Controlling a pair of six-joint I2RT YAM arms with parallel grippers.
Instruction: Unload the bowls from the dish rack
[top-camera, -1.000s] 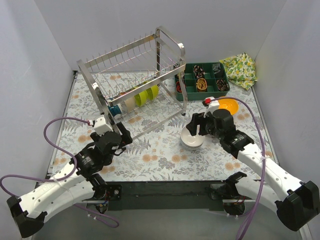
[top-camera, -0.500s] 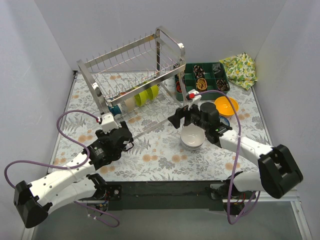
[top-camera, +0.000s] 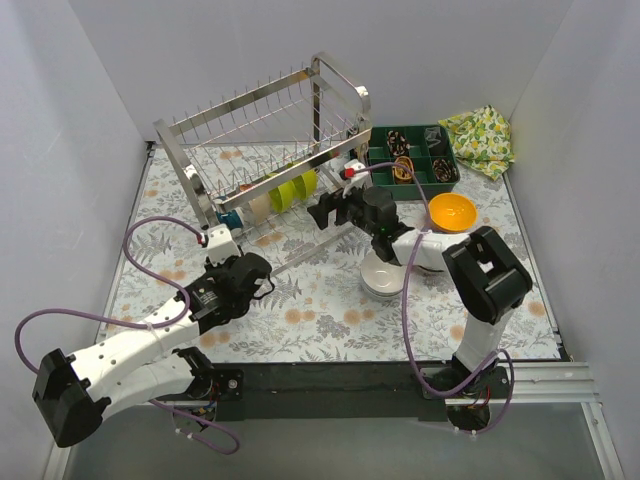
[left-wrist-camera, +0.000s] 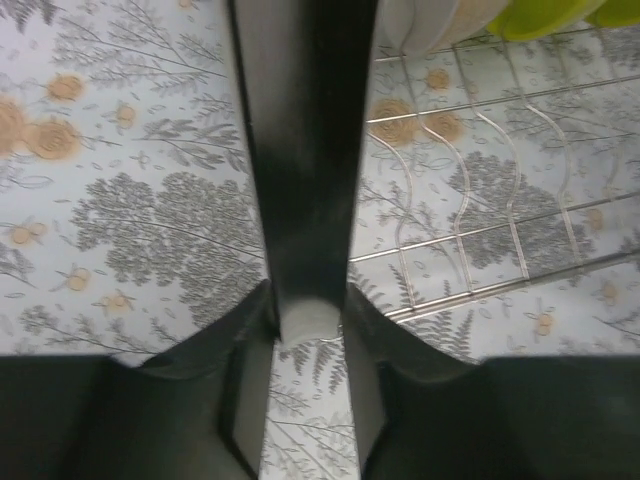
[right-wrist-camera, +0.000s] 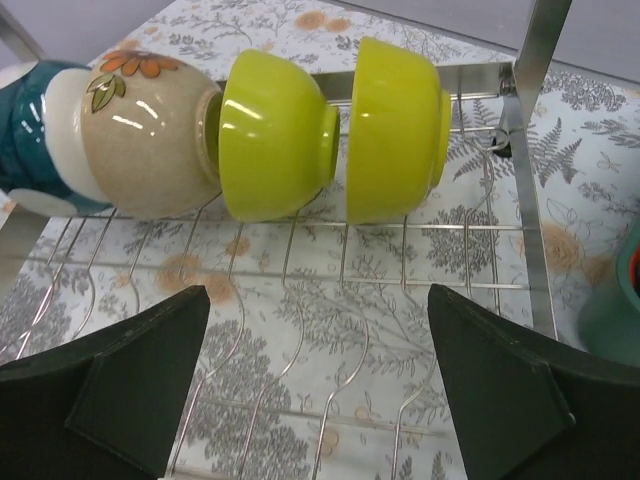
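Observation:
The dish rack (top-camera: 262, 150) stands at the back left. Its lower tier holds bowls on edge: a teal one (right-wrist-camera: 30, 110), a beige flowered one (right-wrist-camera: 140, 140) and two lime green ones (right-wrist-camera: 275, 135) (right-wrist-camera: 395, 125). My right gripper (right-wrist-camera: 320, 400) (top-camera: 325, 212) is open, low over the rack's wire floor, facing the lime bowls and short of them. My left gripper (left-wrist-camera: 308, 300) (top-camera: 258, 272) is shut on the foot of the rack's front left leg (left-wrist-camera: 305, 150). A stack of white bowls (top-camera: 383, 276) and an orange bowl (top-camera: 452, 211) sit on the table to the right.
A dark green compartment tray (top-camera: 405, 160) stands behind the right arm, with a yellow patterned cloth (top-camera: 480, 138) in the back right corner. The rack's right upright post (right-wrist-camera: 535, 50) rises just right of the lime bowls. White walls enclose the floral table (top-camera: 320, 320).
My left gripper has closed on the rack's leg. My right arm has swung left from the white bowl stack to the rack's lower tier, its jaws opening wide.

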